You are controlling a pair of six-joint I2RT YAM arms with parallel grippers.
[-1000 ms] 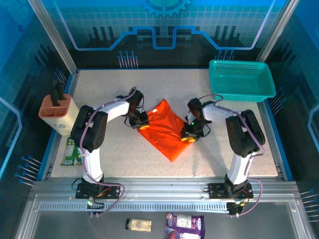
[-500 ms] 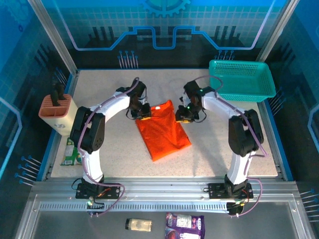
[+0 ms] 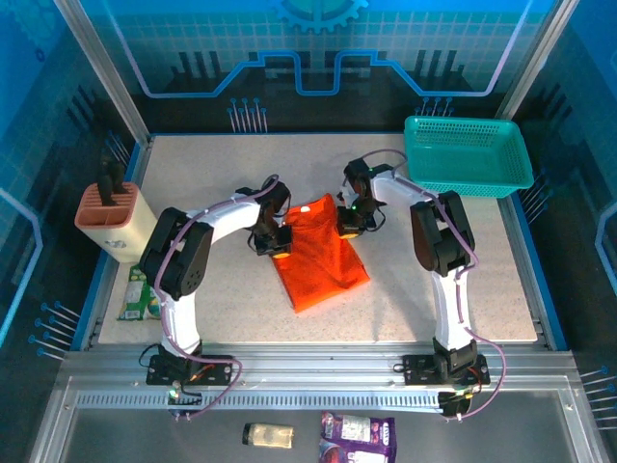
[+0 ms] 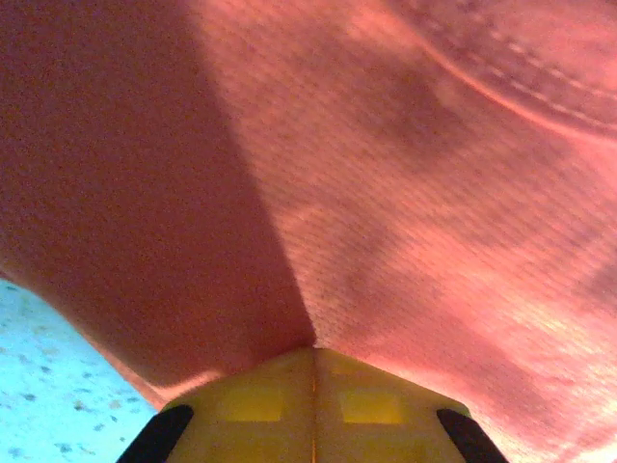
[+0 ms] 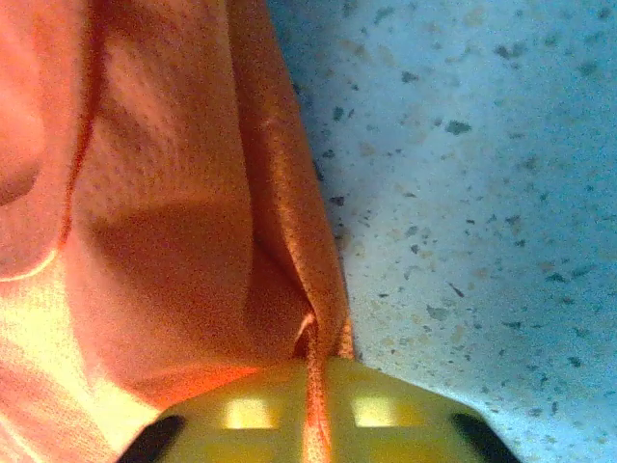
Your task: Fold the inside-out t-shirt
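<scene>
Top external: left hand [image 3: 273, 243] and right hand [image 3: 347, 229] have clamped the t-shirt [image 3: 318, 258].

Bright orange t-shirt [image 3: 318, 257], folded into broad slanted rectangle, flat on table

You turned the t-shirt [image 3: 323, 256] and pulled its right side farther back on the table [image 3: 463, 280], so it looks narrower now. Your right gripper [image 3: 348, 230] moved back and left. It and your left gripper [image 3: 274, 245] pinched shut on the cloth.
</scene>
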